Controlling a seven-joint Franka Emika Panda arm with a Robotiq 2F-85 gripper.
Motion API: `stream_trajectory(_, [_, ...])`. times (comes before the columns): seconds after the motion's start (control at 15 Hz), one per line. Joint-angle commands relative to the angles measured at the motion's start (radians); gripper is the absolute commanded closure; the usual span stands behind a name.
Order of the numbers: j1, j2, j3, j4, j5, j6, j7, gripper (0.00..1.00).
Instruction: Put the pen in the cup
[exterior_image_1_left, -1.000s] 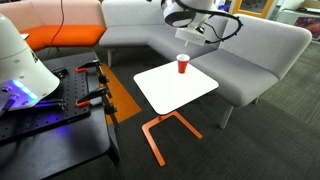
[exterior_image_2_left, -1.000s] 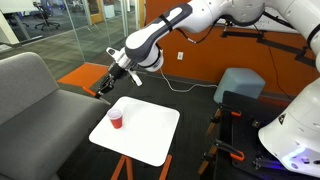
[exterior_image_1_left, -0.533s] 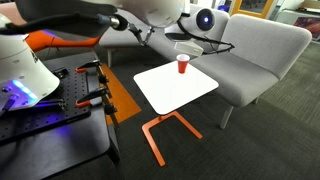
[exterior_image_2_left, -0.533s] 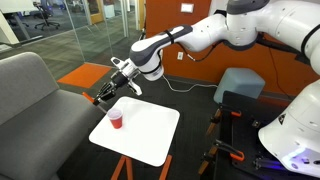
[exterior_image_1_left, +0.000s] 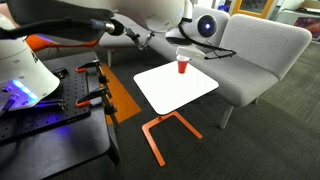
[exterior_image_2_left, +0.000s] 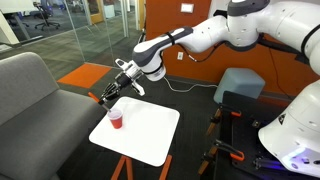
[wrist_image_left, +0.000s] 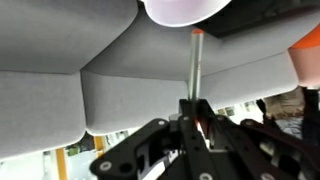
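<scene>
A lounge with dark carpet (exterior_image_1_left: 270, 130) holds a grey sectional sofa (exterior_image_1_left: 255, 50) that wraps around a small white table (exterior_image_1_left: 175, 88) on orange legs (exterior_image_1_left: 165, 130). The white arm (exterior_image_2_left: 195, 32) reaches over the table's sofa-side corner. The red cup (exterior_image_2_left: 116, 120) stands upright on the tabletop near that corner. The gripper (wrist_image_left: 192, 108) is clenched on the pen (wrist_image_left: 195, 65), in the air above and near the cup. In the wrist view the pen runs straight out from between the fingers, its tip pointing towards the cup.
</scene>
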Motion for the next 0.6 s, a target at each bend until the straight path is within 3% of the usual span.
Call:
stream_trajectory(0.0, [0.000,-0.025,-0.030,-0.002,-0.013,0.000,0.007,0.96])
stream_trajectory(0.53, [0.026,-0.021,-0.084,0.036,-0.007,0.003,0.010,0.96])
